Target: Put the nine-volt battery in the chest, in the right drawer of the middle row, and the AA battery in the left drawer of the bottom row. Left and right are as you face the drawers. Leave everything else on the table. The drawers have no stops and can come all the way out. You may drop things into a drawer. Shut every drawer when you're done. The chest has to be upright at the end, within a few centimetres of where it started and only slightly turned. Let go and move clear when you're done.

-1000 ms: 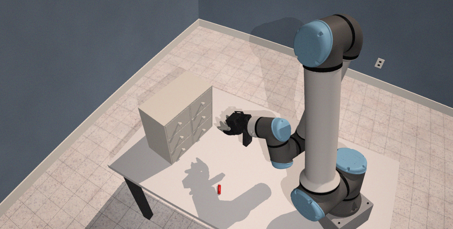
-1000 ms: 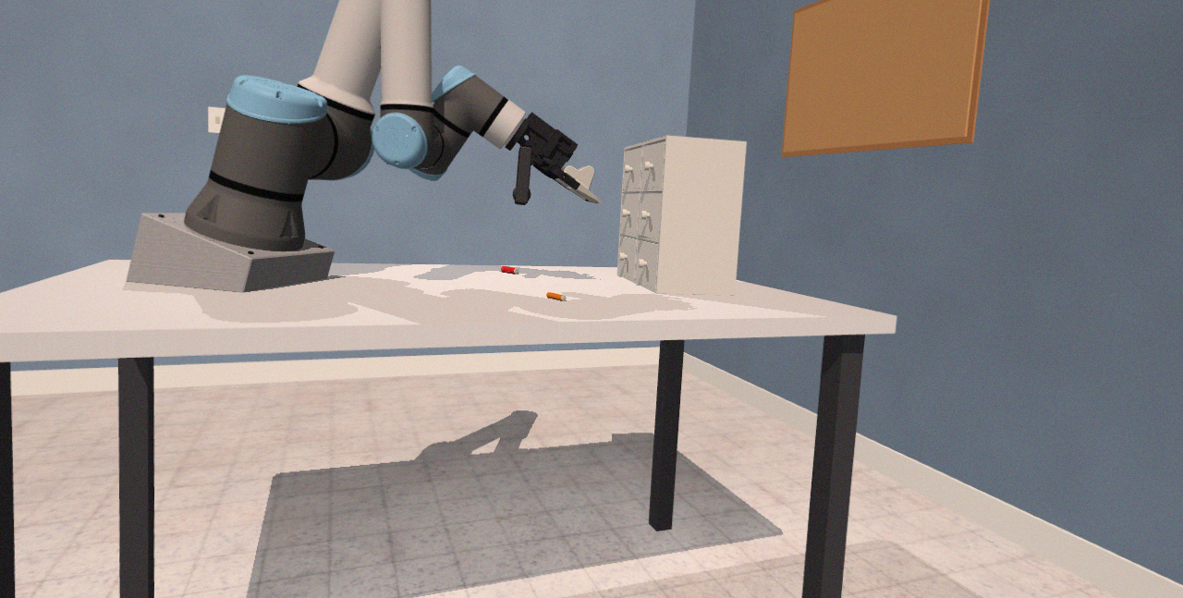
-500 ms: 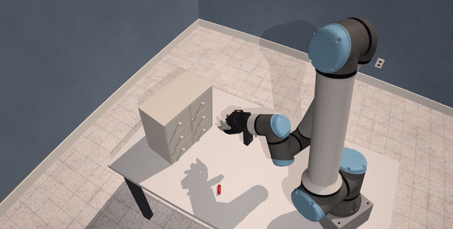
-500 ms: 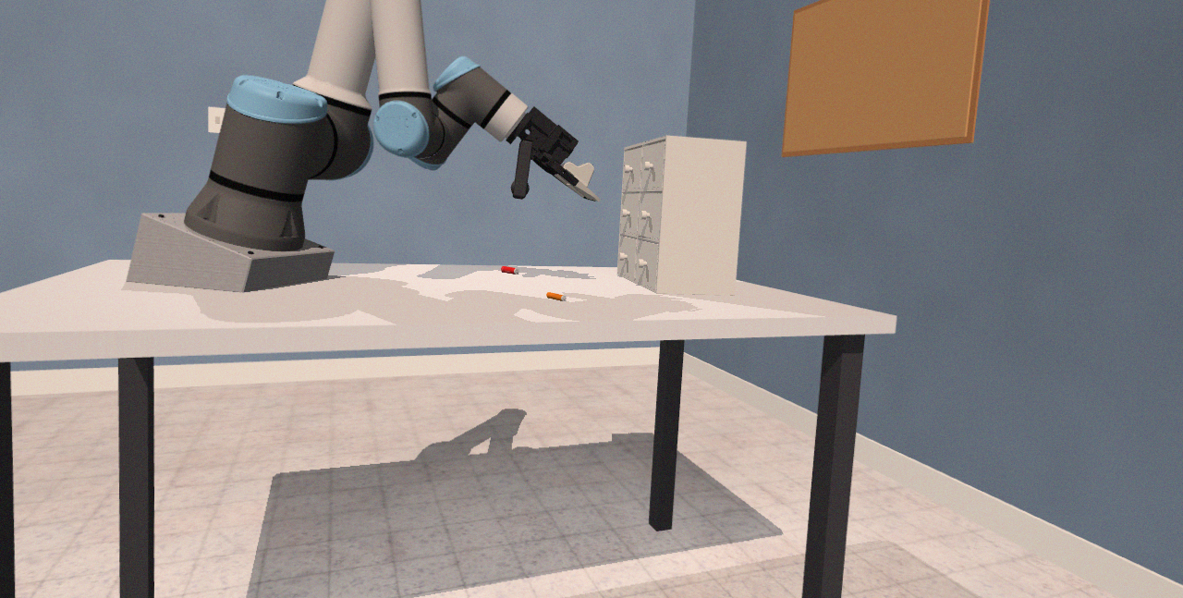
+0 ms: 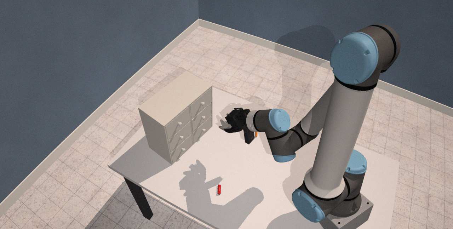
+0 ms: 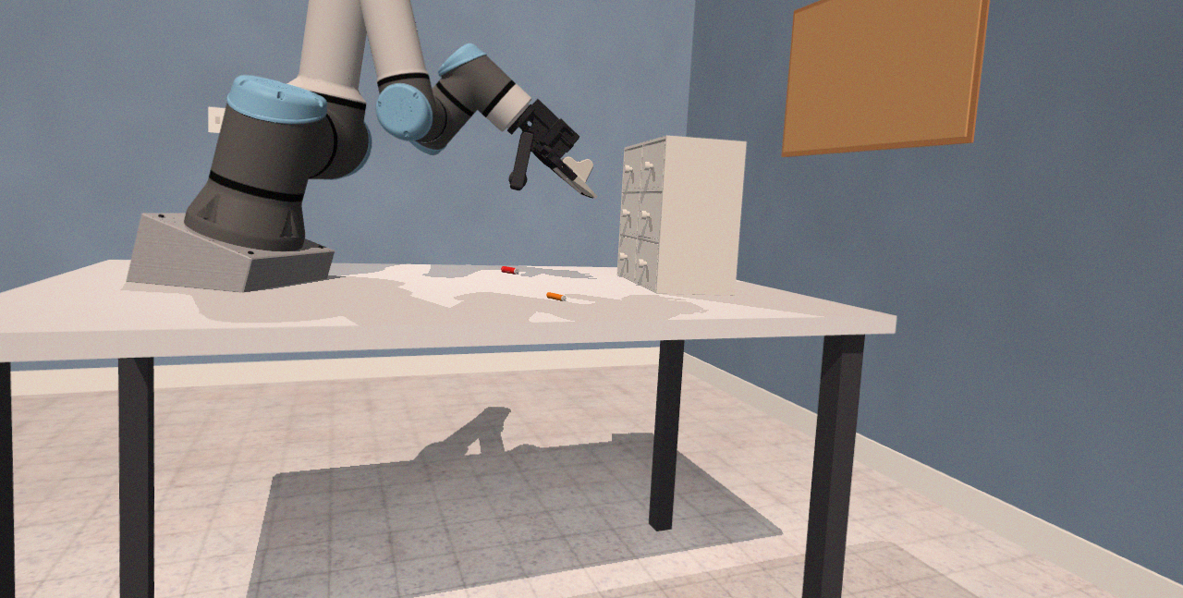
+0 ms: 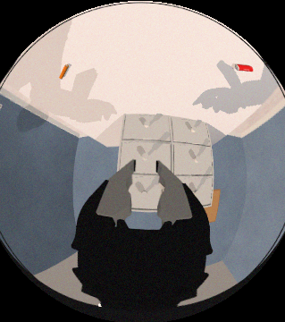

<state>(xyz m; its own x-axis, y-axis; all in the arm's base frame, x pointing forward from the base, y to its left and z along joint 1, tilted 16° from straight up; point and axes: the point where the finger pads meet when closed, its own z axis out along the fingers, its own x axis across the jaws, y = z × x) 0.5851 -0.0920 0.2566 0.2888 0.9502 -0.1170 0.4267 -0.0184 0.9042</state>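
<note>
The beige chest (image 5: 176, 115) has three rows of two drawers, all shut, and stands upright at the table's far left; it also shows in the exterior view (image 6: 679, 213) and upside down in the wrist view (image 7: 166, 163). My gripper (image 5: 223, 126) (image 6: 583, 180) hovers a short way in front of the right column, about level with the middle row. Its fingers stand a narrow gap apart with nothing between them. A small orange battery (image 5: 256, 134) (image 6: 555, 296) lies on the table under my wrist. A small red battery (image 5: 218, 189) (image 6: 508, 270) lies near the front edge.
The arm's base (image 5: 332, 195) sits at the table's right end. A corkboard (image 6: 889, 56) hangs on the wall behind the chest. The table edge runs close behind and left of the chest.
</note>
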